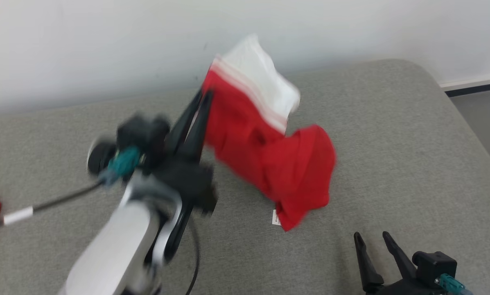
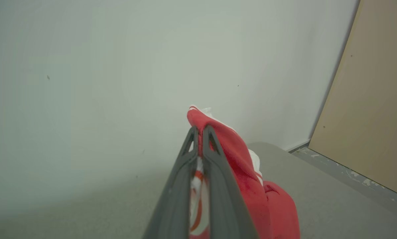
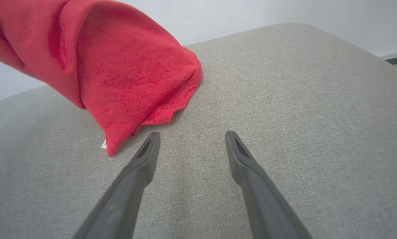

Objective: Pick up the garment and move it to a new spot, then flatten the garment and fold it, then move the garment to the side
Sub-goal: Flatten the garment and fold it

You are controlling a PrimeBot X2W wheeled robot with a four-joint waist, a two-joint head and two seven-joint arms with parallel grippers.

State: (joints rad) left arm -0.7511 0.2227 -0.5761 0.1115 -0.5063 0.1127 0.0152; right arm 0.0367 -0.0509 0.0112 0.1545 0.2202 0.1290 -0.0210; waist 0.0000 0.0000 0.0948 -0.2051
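Head view first, Jo: what has the left pincer point(image 1: 202, 98) got?

Sam, its two dark fingers are pressed together on the top edge of the red cloth garment with the white striped band point(image 1: 269, 164). The left wrist view shows the same: cloth is nipped between the fingers of that pincer point(image 2: 200, 130), and the red fabric point(image 2: 238, 149) spills off to its right. The arm is blurred, so I can't read finer detail.

And where does the garment lie from there?

It is lifted at the pincer's tips and drapes away and downward from them. Its long axis slants from the left pincer towards the right pincer point(image 1: 371, 237). The low end, with a small white label point(image 1: 276, 217), seems to touch the grey woven-fabric surface point(image 1: 392, 143).

What about the right one?

It is spread wide and holding nothing, low over the surface. In the right wrist view, the bunched red hem point(image 3: 128, 76) sits just ahead of that pincer point(image 3: 191, 136) and to the left of its fingers, near but apart from them.

So which relation decides the next move?

The trailing end, I'd judge. One arm carries the whole piece, and the free end lies nearer the right pincer than anything else does. For carrying it to a new spot, the left grip alone looks enough. For flattening it, the right arm is the one placed to catch that end.
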